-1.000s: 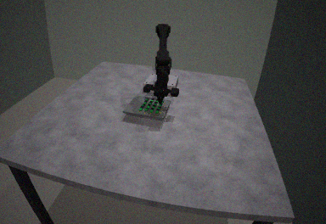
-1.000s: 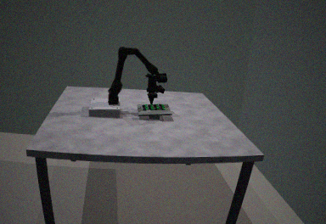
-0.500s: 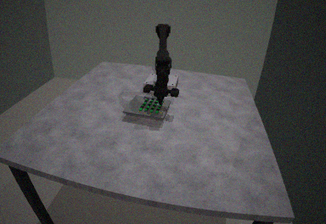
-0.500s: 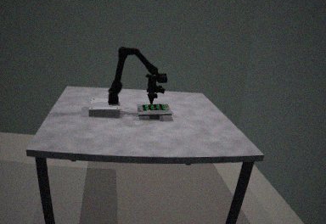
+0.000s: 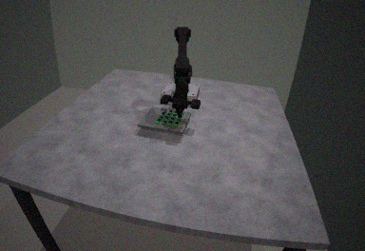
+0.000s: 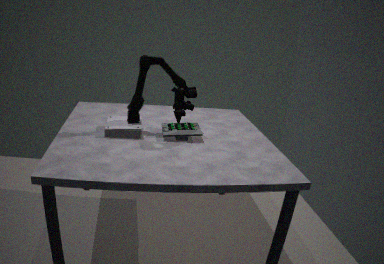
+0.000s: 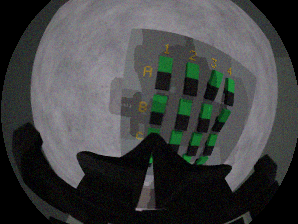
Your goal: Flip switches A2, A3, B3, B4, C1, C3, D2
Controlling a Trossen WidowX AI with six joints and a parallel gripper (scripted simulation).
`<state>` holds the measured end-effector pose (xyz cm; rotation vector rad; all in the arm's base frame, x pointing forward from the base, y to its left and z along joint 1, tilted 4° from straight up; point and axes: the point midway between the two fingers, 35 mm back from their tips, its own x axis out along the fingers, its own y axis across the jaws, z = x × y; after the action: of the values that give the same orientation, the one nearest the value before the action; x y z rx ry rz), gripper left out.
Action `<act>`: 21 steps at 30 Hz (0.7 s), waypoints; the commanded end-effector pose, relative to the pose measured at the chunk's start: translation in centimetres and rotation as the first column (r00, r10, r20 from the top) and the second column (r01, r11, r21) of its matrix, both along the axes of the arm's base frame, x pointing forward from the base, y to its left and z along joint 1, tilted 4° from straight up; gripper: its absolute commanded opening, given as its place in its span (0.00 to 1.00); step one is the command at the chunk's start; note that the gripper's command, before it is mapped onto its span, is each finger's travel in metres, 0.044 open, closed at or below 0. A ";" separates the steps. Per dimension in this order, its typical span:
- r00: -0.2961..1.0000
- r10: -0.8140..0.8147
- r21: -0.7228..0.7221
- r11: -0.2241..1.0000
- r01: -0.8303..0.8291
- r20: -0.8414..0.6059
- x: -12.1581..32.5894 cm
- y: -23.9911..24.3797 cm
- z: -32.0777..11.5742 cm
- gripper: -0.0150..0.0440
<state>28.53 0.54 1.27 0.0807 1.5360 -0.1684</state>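
Note:
The grey switch panel [image 5: 149, 118] [image 6: 182, 133] [image 7: 244, 95] sits tilted on the table, printed with yellow letters and numbers. Its rocker switches each show a green half and a black half. In the wrist view switches A1 [image 7: 164, 73], A2 [image 7: 191, 79], A3 [image 7: 213, 85], B1 [image 7: 158, 109], B3 [image 7: 205, 117] and B4 [image 7: 221, 120] are visible; which end is raised is hard to tell. My gripper [image 5: 180, 115] [image 6: 178, 121] [image 7: 153, 135] is shut and empty, its tips low over the panel at C1, mostly covering that switch. Row D is largely hidden behind the fingers.
The arm's pale base box [image 5: 167, 90] [image 6: 123, 132] stands behind the panel in the top view and left of it in the exterior view. The panel and base rest on the mottled grey table [image 5: 238, 167] [image 6: 200, 161].

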 end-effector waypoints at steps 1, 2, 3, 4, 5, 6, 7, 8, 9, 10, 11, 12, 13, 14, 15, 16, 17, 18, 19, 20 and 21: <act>1.000 0.002 0.004 1.000 -0.002 0.000 0.0 0.1 -0.1 0.25; 1.000 0.002 0.004 1.000 -0.002 0.000 0.0 0.1 -0.1 0.25; 1.000 0.002 0.004 1.000 -0.002 0.000 0.0 0.1 -0.1 0.25; 1.000 0.002 0.004 1.000 -0.002 0.000 0.0 0.1 -0.1 0.25; 1.000 0.002 0.004 1.000 -0.002 0.000 0.0 0.1 -0.2 0.25; 1.000 0.002 0.004 1.000 -0.002 0.000 0.0 0.1 -0.2 0.25; 1.000 0.002 0.004 1.000 -0.002 0.000 0.0 0.1 -0.2 0.25; 1.000 0.000 0.000 1.000 0.000 0.000 0.0 0.0 0.2 0.25; 1.000 0.001 0.000 1.000 -0.001 0.005 0.0 0.1 1.3 0.25; 1.000 0.001 0.000 1.000 -0.001 0.012 0.0 0.2 3.1 0.25; 1.000 0.002 0.000 1.000 -0.002 0.019 -0.2 0.4 4.9 0.25; 1.000 0.003 0.000 1.000 -0.003 0.024 -0.3 0.4 6.0 0.25; 1.000 0.003 0.000 1.000 -0.003 0.025 -0.4 0.5 6.3 0.25; 1.000 0.003 0.000 1.000 -0.003 0.025 -0.4 0.5 6.3 0.25; 1.000 0.003 0.000 1.000 -0.003 0.025 -0.4 0.5 6.3 0.25; 1.000 0.003 0.000 1.000 -0.003 0.025 -0.4 0.5 6.3 0.25; 1.000 0.003 0.000 1.000 -0.003 0.025 -0.4 0.5 6.3 0.25; 1.000 0.003 0.000 1.000 -0.003 0.025 -0.5 0.3 6.3 0.25; 1.000 0.003 0.000 1.000 -0.003 0.025 -0.7 -0.3 6.4 0.25; 1.000 0.003 -0.001 1.000 -0.003 0.024 -1.1 -1.3 6.4 0.25; 1.000 0.003 -0.003 1.000 -0.003 0.024 -1.6 -2.5 6.4 0.25</act>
<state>28.04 0.25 7.43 0.0740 1.5049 -0.1574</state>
